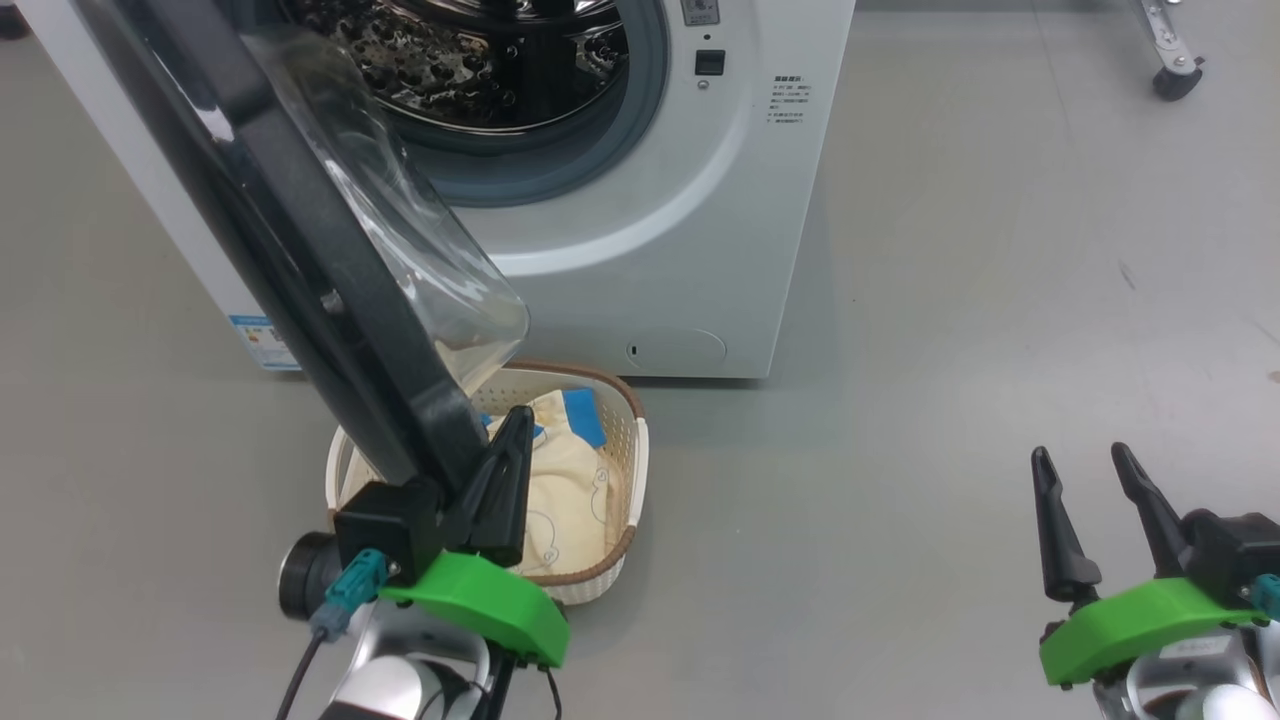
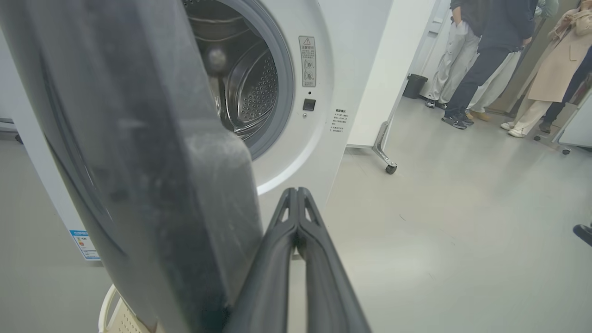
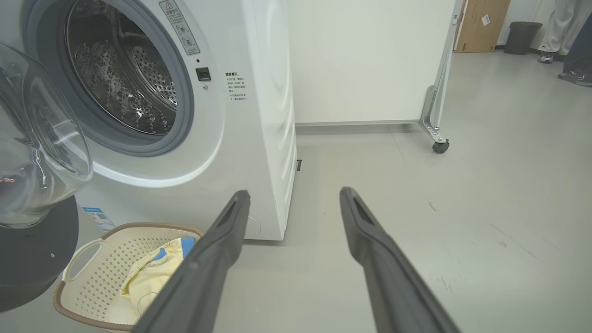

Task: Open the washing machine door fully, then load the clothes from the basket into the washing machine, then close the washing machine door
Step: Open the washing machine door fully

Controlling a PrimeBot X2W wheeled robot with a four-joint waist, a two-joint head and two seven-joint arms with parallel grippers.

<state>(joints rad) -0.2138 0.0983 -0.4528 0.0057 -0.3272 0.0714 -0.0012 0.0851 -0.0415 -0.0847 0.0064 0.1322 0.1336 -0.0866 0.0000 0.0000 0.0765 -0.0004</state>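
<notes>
Washing machine door [image 1: 300, 220]: hinged on your left. It stands swung out from the front, edge-on to you, and by my reading only part of the way open.
Door's line: in the head view its black rim runs from the top left down to the lower middle, with the glass bowl bulging toward the right.
Left gripper [image 1: 518, 420]: your fingers are pressed together with nothing between them. They lie along the door's free edge on the bowl side and look to be touching it.
Door from gripper: immediately to the left of your fingers, so a sweep to the left would carry it wider.
Basket [image 1: 625, 450]: on the floor just in front of the machine, partly under the door's free edge and your left gripper.
Clothes [image 1: 565, 490]: the yellow garment with blue cuffs lies in the basket, not yet loaded.
Washing machine [image 1: 640, 220]: behind the basket, with its drum [image 1: 450, 60] uncovered and facing you.
Right gripper [image 1: 1082, 460]: your fingers are spread wide and hold nothing. It hangs over bare floor, well apart from the basket.
Nearer arm: the left, for both the door and the basket.
Watch: if you reach for the basket now, the door's lower edge looks likely to crowd you.
</notes>
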